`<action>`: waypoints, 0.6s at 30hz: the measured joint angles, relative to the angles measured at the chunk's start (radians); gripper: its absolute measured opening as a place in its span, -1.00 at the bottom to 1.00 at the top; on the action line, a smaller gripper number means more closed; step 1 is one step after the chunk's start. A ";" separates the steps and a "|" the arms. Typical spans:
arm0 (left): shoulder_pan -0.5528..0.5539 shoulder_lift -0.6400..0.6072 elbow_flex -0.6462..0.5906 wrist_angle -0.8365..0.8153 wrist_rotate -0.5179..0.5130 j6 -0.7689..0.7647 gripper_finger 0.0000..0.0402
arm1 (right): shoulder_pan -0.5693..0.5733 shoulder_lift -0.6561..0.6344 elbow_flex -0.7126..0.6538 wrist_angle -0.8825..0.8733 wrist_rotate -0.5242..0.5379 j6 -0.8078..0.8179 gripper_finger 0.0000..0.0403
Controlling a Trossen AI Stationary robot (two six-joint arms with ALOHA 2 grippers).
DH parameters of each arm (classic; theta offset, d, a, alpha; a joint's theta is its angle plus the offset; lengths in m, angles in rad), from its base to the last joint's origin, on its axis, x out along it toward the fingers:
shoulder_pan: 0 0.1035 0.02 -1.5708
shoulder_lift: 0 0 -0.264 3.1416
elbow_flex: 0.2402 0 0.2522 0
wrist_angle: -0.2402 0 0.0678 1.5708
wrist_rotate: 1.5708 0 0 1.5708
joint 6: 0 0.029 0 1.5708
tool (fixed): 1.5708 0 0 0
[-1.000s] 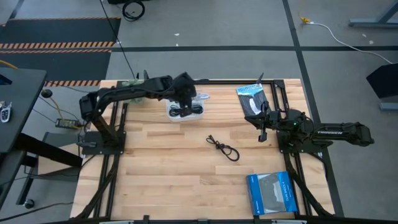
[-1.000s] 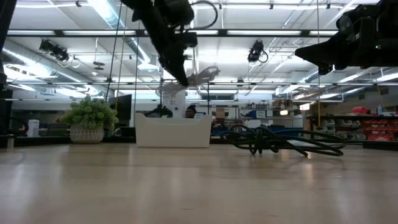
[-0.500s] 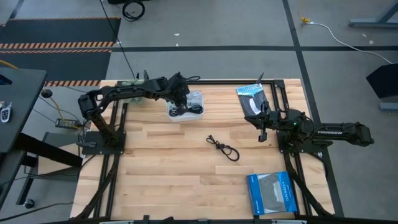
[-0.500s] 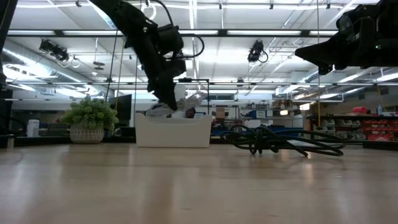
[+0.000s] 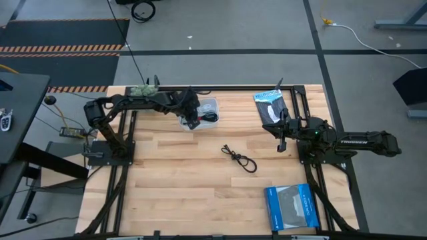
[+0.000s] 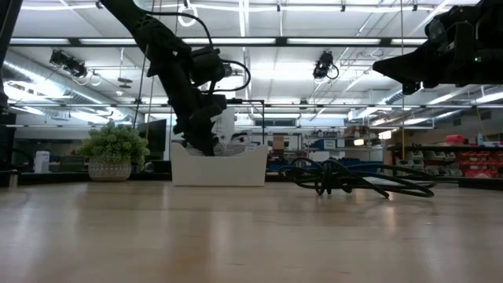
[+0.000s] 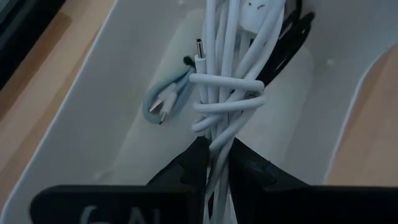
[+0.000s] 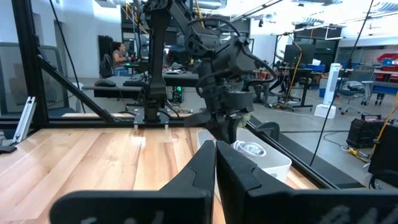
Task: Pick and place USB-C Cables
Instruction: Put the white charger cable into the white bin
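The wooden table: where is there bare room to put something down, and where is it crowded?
Bare wood spans the near left, bordered by the loose black cable and the blue packet. It is crowded around the white tray, where the left gripper holds the white cable, and beside the waiting right gripper.

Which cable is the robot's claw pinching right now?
The white cable. The left gripper squeezes it over the white tray; the small blue-grey one lies loose inside, and a black cable lies on the table.

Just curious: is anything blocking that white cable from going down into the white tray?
Nothing visible does. The left hand holds the white cable right over the tray; a pale blue-grey cable and a black cable lie beside it.
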 joint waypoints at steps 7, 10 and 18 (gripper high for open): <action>-0.007 0.000 -0.021 0.004 -0.036 0.034 -0.61 | 0.000 0.000 0.000 0.000 0.000 0.000 -0.90; -0.013 0.000 -0.021 0.011 -0.003 0.045 -0.44 | 0.000 0.000 0.000 0.000 0.000 0.000 -0.90; -0.020 -0.002 0.034 -0.036 0.034 0.045 -0.09 | 0.000 0.000 0.000 0.000 0.000 0.000 -0.90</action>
